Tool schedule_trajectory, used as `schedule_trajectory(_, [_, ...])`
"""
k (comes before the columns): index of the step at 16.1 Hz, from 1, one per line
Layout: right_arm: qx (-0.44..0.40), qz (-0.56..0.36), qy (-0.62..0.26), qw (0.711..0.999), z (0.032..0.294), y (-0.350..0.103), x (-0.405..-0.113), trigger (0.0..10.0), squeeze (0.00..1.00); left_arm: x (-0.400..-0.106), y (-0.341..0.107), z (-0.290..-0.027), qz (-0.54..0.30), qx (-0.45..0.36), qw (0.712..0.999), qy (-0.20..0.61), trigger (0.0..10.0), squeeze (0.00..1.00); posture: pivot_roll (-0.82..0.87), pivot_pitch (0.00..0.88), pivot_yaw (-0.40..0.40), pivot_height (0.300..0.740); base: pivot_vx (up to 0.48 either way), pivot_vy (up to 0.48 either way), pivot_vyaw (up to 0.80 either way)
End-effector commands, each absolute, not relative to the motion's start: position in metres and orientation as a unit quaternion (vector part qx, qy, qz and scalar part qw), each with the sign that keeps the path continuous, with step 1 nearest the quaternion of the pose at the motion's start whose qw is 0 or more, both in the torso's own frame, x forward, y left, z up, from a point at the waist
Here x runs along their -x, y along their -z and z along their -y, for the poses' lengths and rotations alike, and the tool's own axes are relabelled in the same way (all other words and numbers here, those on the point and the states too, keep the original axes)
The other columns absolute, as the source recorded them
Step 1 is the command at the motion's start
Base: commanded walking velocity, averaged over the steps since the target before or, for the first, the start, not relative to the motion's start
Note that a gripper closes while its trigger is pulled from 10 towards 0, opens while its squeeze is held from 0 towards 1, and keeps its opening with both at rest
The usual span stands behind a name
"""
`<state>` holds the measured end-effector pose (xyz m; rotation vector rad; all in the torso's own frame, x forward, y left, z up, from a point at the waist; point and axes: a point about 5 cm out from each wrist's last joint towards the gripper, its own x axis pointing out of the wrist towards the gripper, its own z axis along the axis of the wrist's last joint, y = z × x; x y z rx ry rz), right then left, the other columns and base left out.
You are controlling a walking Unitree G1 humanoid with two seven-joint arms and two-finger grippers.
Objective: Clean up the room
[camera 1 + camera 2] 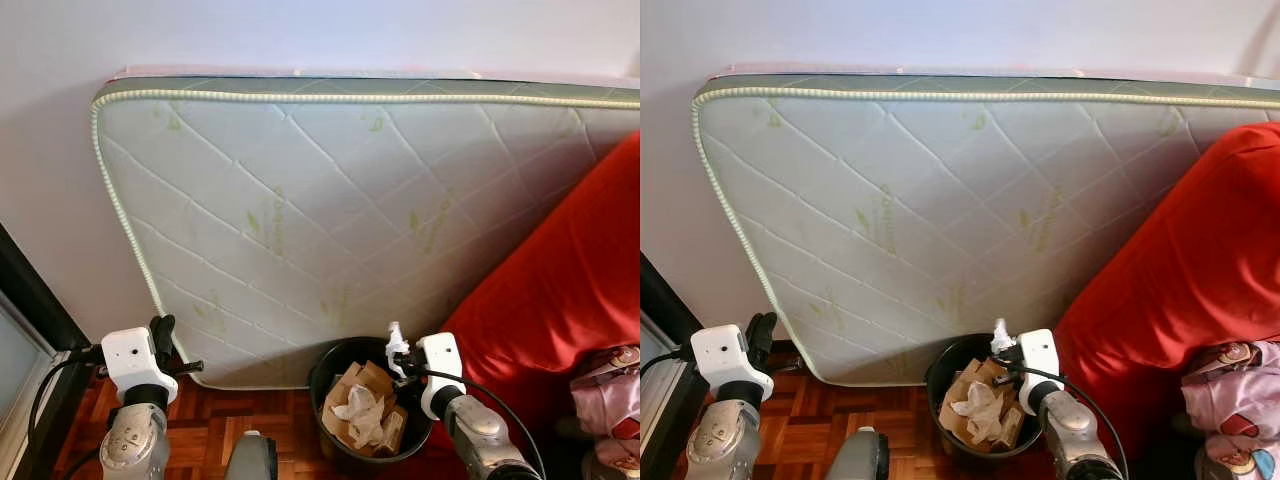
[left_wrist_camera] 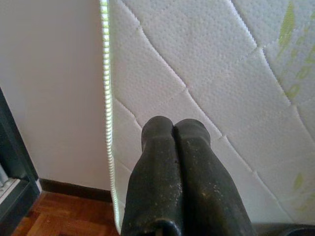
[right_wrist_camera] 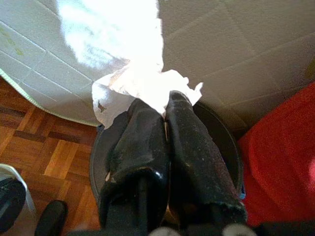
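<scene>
My right gripper (image 1: 397, 352) is shut on a crumpled white tissue (image 3: 133, 86) and holds it just above the rim of a black waste bin (image 1: 330, 365). The bin stands on the wood floor and holds brown paper and white tissue scraps (image 1: 360, 405). In the right wrist view the tissue sticks out past the fingertips (image 3: 179, 101), over the bin's opening (image 3: 221, 132). My left gripper (image 2: 174, 129) is shut with nothing in it, raised at the left near the mattress's corner (image 1: 160, 330).
A white quilted mattress (image 1: 330, 210) leans on the wall behind the bin. A red cushion or sofa (image 1: 560, 290) is at the right, with pink clothing (image 1: 605, 385) below it. A dark door frame (image 1: 30, 300) lines the left. Parquet floor (image 1: 210, 420) lies underfoot.
</scene>
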<state>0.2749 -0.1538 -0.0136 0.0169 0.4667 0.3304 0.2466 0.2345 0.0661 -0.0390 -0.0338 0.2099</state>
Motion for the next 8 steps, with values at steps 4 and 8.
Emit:
schedule_trajectory(4, [-0.006,-0.232,-0.171,0.957,0.1463,0.0112,-0.2792,10.0,0.0,-0.2468,-0.0709,-0.2369,0.017,0.015,0.994,-0.103,10.0,0.0,0.16,0.0,-0.055,0.641,0.0,0.0,0.0])
schedule_trajectory(8, [-0.006,-0.239,-0.173,0.956,0.1419,0.0124,-0.2791,10.0,0.0,-0.2458,-0.0722,-0.2374,0.017,0.015,0.995,-0.102,10.0,0.0,0.17,0.0,-0.056,0.641,0.0,0.0,0.0])
